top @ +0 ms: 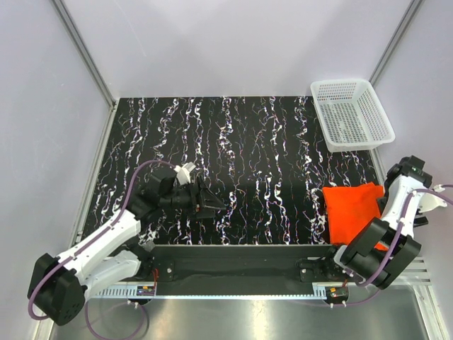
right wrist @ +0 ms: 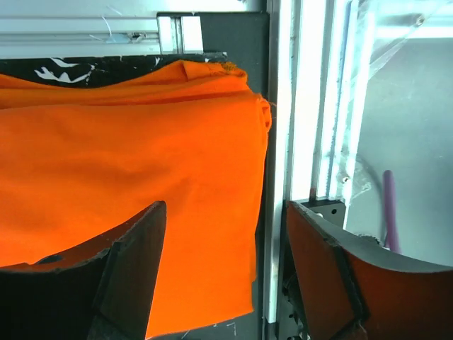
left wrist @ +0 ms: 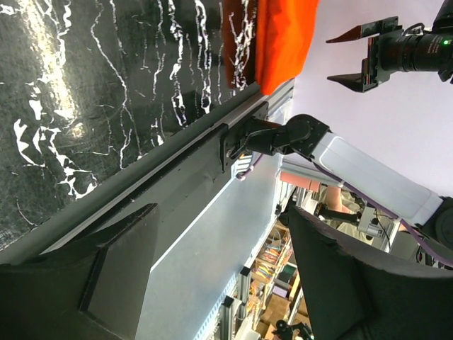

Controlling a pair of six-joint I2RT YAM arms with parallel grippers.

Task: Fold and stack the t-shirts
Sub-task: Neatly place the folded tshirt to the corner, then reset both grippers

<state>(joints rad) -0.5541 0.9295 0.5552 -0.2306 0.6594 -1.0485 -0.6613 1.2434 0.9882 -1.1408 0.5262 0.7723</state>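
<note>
A folded orange t-shirt lies at the near right edge of the table (top: 248, 142); left gripper (top: 214, 202) and right gripper (right wrist: 223, 212) gape empty, task seemingly finished.

Plain bright orange t-shirt (top: 352, 209), black table (top: 248, 142) streaked white, white mesh basket (top: 352, 113)

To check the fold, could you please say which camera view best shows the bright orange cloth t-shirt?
The top external view: the folded bright orange cloth t-shirt shows almost whole. The right wrist view shows only a close-up part; the left wrist view, a distant strip.
</note>
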